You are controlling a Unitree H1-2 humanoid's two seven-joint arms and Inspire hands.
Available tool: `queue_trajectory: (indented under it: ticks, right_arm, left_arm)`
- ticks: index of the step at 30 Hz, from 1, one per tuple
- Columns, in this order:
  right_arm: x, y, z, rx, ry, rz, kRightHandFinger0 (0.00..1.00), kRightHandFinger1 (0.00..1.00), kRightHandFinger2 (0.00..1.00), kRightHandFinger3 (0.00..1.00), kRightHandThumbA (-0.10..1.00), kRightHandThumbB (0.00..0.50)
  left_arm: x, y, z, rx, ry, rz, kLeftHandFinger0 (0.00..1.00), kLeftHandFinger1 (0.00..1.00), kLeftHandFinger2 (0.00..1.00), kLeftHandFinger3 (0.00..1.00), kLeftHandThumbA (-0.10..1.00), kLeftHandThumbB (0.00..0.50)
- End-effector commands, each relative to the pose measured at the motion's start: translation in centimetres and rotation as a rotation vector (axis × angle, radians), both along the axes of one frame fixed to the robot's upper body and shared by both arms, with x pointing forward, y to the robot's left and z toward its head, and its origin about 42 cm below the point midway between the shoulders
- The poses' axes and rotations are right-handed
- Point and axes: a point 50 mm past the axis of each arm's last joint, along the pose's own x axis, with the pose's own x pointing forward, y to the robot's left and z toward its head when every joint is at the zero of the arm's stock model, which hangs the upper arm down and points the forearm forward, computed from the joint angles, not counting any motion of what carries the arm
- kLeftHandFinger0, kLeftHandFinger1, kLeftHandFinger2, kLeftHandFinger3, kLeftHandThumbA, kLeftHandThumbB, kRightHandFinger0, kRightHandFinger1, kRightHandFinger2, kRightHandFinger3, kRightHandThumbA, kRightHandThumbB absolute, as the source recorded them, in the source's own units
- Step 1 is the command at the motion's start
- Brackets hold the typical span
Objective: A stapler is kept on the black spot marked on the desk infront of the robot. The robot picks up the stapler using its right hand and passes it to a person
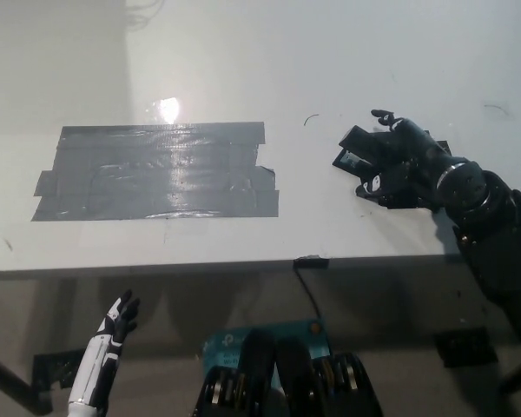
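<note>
The black right hand (402, 163) hovers over the stapler (356, 149) right of the black spot (156, 172); the white left hand (113, 334), fingers spread, rests below the tabletop (243, 69).

— Where am I looking from?
— I've only the head camera, facing steeply down over the white table (243, 52), its near edge crossing below the middle.
— How close?
— Near enough that the grey tape patch (156, 172) fills the centre-left; no second view overlaps.

A glossy white tabletop (373, 52) carries a broad patch of dark grey tape (156, 171) toward its left, catching a bright glare. Off to the right lies a black stapler (358, 149), well apart from the patch.
</note>
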Motion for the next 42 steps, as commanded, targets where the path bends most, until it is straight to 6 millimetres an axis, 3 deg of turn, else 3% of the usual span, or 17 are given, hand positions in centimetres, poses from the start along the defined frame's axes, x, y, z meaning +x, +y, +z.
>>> queue_trajectory:
  ticks: [1,10,11,12,13,15,16,17,18,19,20,22,24,30,36,39,42]
  right_arm:
    - [1.5,0.3,3.9,-0.038,-0.089,0.028,1.00,1.00,1.00,1.00,1.00,0.373]
    - [1.8,0.2,3.4,-0.067,-0.065,0.020,1.00,1.00,1.00,1.00,1.00,0.395]
    - [1.8,0.2,3.4,-0.071,-0.061,0.015,1.00,1.00,1.00,1.00,0.96,0.355]
    - [2.0,0.3,3.4,-0.070,-0.052,-0.005,1.00,1.00,1.00,1.00,0.90,0.363]
    - [2.2,0.3,3.4,-0.075,-0.049,-0.020,1.00,1.00,1.00,1.00,0.69,0.308]
    - [2.3,0.6,3.3,-0.119,-0.050,-0.012,0.27,0.42,0.53,0.51,0.13,0.289]
    - [2.3,0.7,3.3,-0.140,-0.052,-0.007,0.12,0.32,0.45,0.41,-0.04,0.291]
    - [2.3,0.7,3.1,-0.163,-0.059,-0.006,0.05,0.40,0.60,0.52,-0.10,0.274]
    - [2.3,0.7,3.0,-0.165,-0.061,-0.007,0.05,0.40,0.60,0.52,-0.10,0.274]
    - [2.3,0.7,2.8,-0.165,-0.070,-0.013,0.11,0.55,0.83,0.76,-0.10,0.229]
    - [2.2,0.7,2.6,-0.159,-0.082,-0.020,0.18,0.70,0.98,0.90,-0.10,0.222]
    - [2.2,0.6,2.3,-0.139,-0.106,-0.039,0.17,0.72,1.00,0.95,-0.10,0.202]
    - [2.2,0.5,2.2,-0.137,-0.121,-0.047,0.15,0.70,1.00,0.97,-0.10,0.195]
    - [2.2,-0.1,2.1,-0.137,-0.137,-0.073,0.25,0.78,1.00,1.00,-0.10,0.176]
    - [2.2,-0.9,2.0,-0.064,-0.140,-0.100,0.21,0.73,1.00,1.00,-0.10,0.181]
    - [2.1,-1.6,1.8,0.086,-0.123,-0.139,0.23,0.71,0.97,0.88,-0.10,0.181]
    - [2.1,-2.2,1.6,0.201,-0.099,-0.179,0.23,0.66,0.92,0.84,-0.10,0.154]
  left_arm:
    - [0.8,0.3,1.5,0.019,-0.060,-0.024,1.00,1.00,1.00,1.00,1.00,0.363]
    - [0.8,0.3,1.5,0.028,-0.057,-0.021,1.00,1.00,1.00,1.00,1.00,0.389]
    - [0.8,0.3,1.5,0.027,-0.058,-0.022,1.00,1.00,1.00,1.00,1.00,0.397]
    - [0.8,0.3,1.5,0.022,-0.061,-0.025,1.00,1.00,1.00,1.00,1.00,0.394]
    - [0.9,0.3,1.5,0.022,-0.063,-0.025,1.00,1.00,1.00,1.00,1.00,0.404]
    - [0.9,0.5,1.5,0.031,-0.063,-0.021,1.00,1.00,1.00,1.00,1.00,0.409]
    - [0.9,0.5,1.5,0.033,-0.062,-0.021,1.00,1.00,1.00,1.00,1.00,0.412]
    - [0.9,0.5,1.5,0.032,-0.060,-0.022,1.00,1.00,1.00,1.00,1.00,0.414]
    - [0.9,0.5,1.5,0.032,-0.060,-0.022,1.00,1.00,1.00,1.00,1.00,0.414]
    - [1.0,0.5,1.5,0.032,-0.060,-0.023,1.00,1.00,1.00,1.00,1.00,0.426]
    - [1.0,0.5,1.5,0.033,-0.060,-0.023,1.00,1.00,1.00,1.00,1.00,0.434]
    - [1.0,0.5,1.6,0.026,-0.055,-0.020,1.00,1.00,1.00,1.00,1.00,0.439]
    - [0.9,0.5,1.6,0.027,-0.057,-0.023,1.00,1.00,1.00,1.00,1.00,0.438]
    - [1.0,0.4,1.6,0.026,-0.060,-0.022,1.00,1.00,1.00,1.00,1.00,0.459]
    - [1.4,0.4,1.8,0.029,-0.068,-0.030,1.00,1.00,1.00,1.00,1.00,0.481]
    - [1.5,0.4,1.8,0.025,-0.067,-0.029,1.00,1.00,1.00,1.00,1.00,0.499]
    - [1.6,0.4,1.8,0.024,-0.068,-0.026,1.00,1.00,1.00,1.00,1.00,0.500]
